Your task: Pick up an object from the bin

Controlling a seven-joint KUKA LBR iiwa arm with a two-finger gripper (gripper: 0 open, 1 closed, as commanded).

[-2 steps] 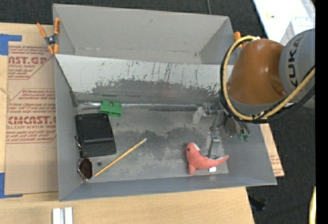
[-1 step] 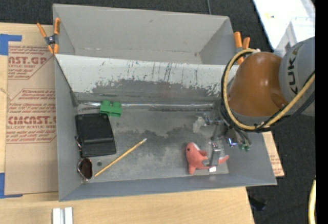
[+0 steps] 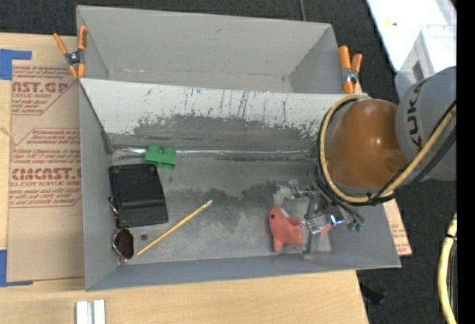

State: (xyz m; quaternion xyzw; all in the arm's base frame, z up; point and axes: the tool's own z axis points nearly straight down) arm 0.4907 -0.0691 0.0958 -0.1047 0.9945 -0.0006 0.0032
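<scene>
Pink lumpy object (image 3: 282, 228), possibly a small soft toy, lay on the floor of the grey metal bin (image 3: 223, 48) in the lower right of the frame, close to the bin's near wall. The gripper (image 3: 315, 217) was low in the bin, just right of this object and apparently touching its right edge. Contact could not be confirmed. Whether the gripper was released or clenched could not be told, because its metal parts overlapped one another and the object. No grasp was therefore recorded. The orange cover (image 3: 364, 144) on the wrist stood above and to the right of the gripper.

The other contents were well apart at the left of the bin:
- a black rectangular case (image 3: 137, 195);
- a green block (image 3: 161, 157) above the case;
- a thin wooden stick (image 3: 177, 224) lying diagonally;
- a round brown-tinted item (image 3: 123, 243) in the lower left corner.

Probable faults from this position:
1. Off-centre grasp. The object sat to the left of the gripper, not squarely under it, so closing there would likely catch only an edge and lose it on lifting.
2. Slippage. The irregular outline offered no flat opposing faces.
3. Wall contact. The near wall and right corner were close, so a sideways correction could strike metal.
4. Displacement. A push without a grip could slide the object left.
</scene>
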